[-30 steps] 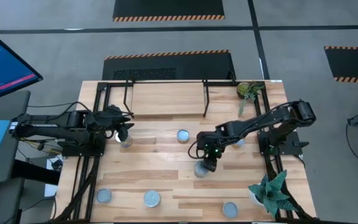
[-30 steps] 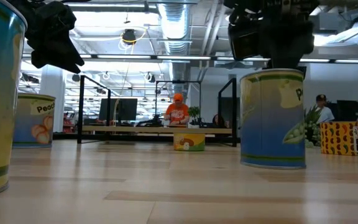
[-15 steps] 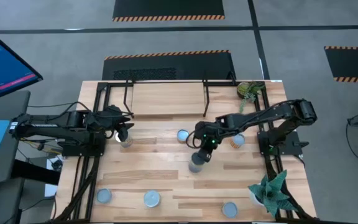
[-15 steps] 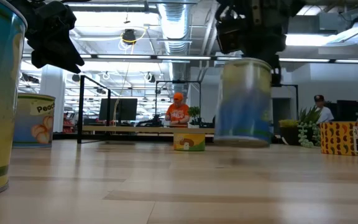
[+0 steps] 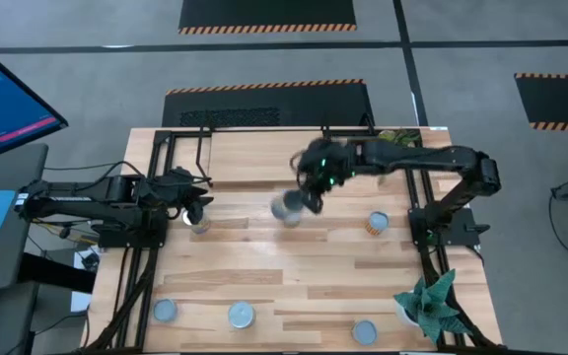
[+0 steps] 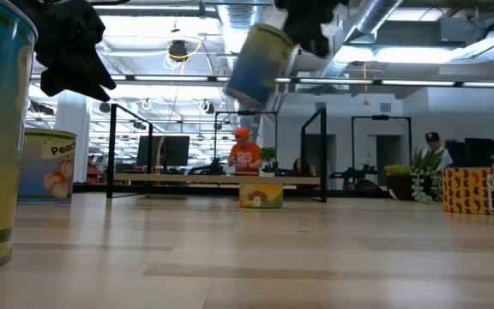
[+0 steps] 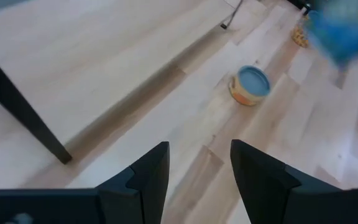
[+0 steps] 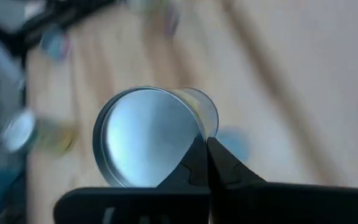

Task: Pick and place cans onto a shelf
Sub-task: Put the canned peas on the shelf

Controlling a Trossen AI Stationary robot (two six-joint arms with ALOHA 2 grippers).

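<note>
A can with a silvery top (image 8: 145, 138) and a blue and green side (image 6: 260, 62) is in the air, tilted, over the table in front of the shelf (image 5: 264, 158). My right gripper (image 8: 207, 148) is shut, its tips at the can's top rim; it is up high in the low view (image 6: 311, 21). Below it a pale-topped orange can (image 7: 250, 84) stands on the table. My left gripper (image 7: 197, 165) is open with nothing between its fingers. It hovers at the table's left (image 5: 197, 209), over a peach can (image 6: 45, 167). My right gripper's fingers are closed, and their tips lie at the rim of the can's silvery top (image 8: 197, 132). They hold the can by its rim. The can is clear of the table, tilted, with its top toward the gripper.
More cans stand near the front edge (image 5: 166, 311) (image 5: 240, 316) (image 5: 365, 332), and one stands at the right (image 5: 378, 224). Potted plants sit at the far right corner (image 5: 397, 143) and the near right (image 5: 427, 301). Black frames run along both sides.
My right gripper has lifted the can off the table's middle and swung it up, toward the far edge and the left, to the front of the shelf. The can has gone from upright under the gripper to tilted and blurred beyond its tips.
</note>
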